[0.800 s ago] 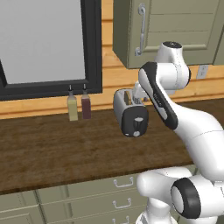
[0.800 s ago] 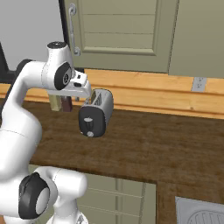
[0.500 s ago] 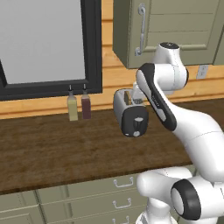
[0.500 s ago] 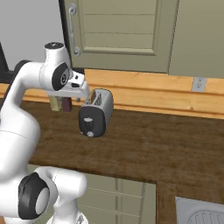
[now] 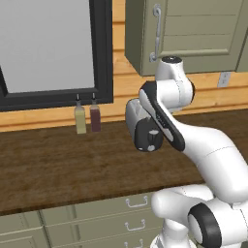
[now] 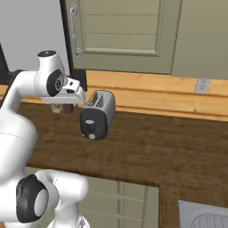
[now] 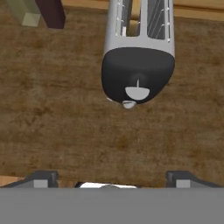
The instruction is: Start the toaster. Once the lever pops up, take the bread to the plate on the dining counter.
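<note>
While I hang above the dark wooden worktop [image 6: 147,151], which runs along the timber wall over a row of grey-green drawers [image 5: 92,220], a big dark-framed window [image 5: 48,48] fills the wall on one side and a pale green cupboard door [image 6: 120,33] hangs on the other. The toaster [image 6: 98,115] stands on the worktop near the wall, its black end panel facing me; from my hand camera I look down on its rounded silver top and two slots, though I cannot tell what sits inside them. Two slim bottles, one olive [image 5: 80,120] and one dark red [image 5: 95,118], stand side by side against the wall under the window, a little apart from the toaster. My gripper [image 7: 109,177] hovers over bare worktop just in front of the end panel, touching nothing, its fingers [image 7: 41,177] spread wide. On that panel the lever [image 7: 137,92] shows as a pale tab with the round knob [image 7: 128,104] just beside it.
</note>
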You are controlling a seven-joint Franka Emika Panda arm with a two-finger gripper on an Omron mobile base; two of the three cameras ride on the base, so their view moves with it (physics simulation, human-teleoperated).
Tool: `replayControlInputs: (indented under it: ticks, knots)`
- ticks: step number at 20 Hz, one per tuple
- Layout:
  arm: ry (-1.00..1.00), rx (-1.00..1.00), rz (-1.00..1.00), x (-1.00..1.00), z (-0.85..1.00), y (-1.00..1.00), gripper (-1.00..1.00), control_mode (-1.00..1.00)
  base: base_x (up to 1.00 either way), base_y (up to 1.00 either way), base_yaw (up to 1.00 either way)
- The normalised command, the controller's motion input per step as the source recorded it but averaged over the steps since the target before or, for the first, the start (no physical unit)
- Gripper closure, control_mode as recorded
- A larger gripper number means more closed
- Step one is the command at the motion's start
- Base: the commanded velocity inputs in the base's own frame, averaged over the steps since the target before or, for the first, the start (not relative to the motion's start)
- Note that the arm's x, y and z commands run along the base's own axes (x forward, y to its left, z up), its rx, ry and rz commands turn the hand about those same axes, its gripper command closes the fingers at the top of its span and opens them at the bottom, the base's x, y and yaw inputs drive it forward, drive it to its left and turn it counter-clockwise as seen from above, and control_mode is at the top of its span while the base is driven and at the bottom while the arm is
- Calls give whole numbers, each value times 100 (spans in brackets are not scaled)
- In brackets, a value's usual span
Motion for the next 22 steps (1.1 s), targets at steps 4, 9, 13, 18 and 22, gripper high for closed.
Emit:
replayControlInputs:
  ticks: [4,9,13,18,22]
  knots:
    - [0,0,1,14,-39,0,-100,-100,0,0,0]
    - [0,0,0,16,-37,0,-100,-100,0,0,0]
    - [-6,0,0,12,-41,0,-100,-100,0,0,0]
    - [-1,0,0,14,-32,-7,-100,-100,0,0,0]
    - [-1,0,0,17,-27,-7,-100,-100,0,0,0]
